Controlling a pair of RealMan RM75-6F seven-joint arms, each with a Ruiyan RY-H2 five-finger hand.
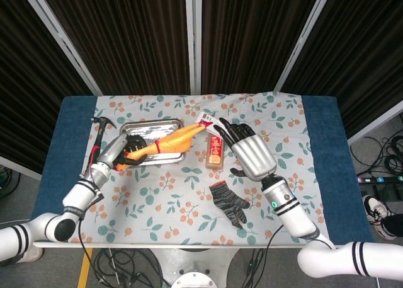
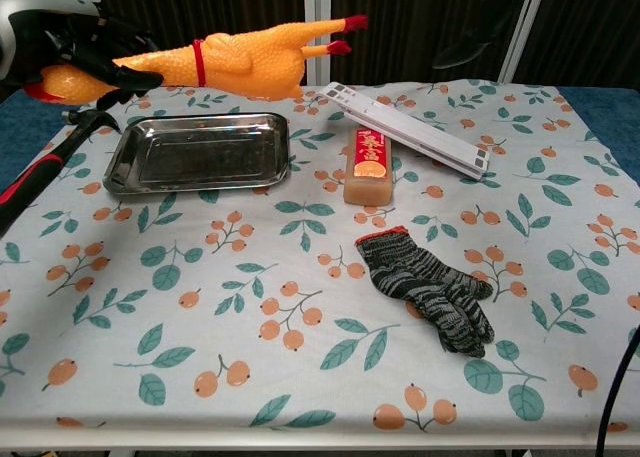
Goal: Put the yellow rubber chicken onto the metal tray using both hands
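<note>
The yellow rubber chicken hangs in the air over the metal tray, lying lengthwise with its red feet pointing right. My left hand grips its head end at the tray's left side. In the chest view the chicken floats above the far edge of the tray, with the left hand wrapped around its neck. My right hand is off the chicken, right of the orange bar, with its fingers spread and nothing in it.
A hammer with a red and black handle lies left of the tray. An orange bar and a white slatted strip sit right of the tray. A grey knit glove lies nearer the front.
</note>
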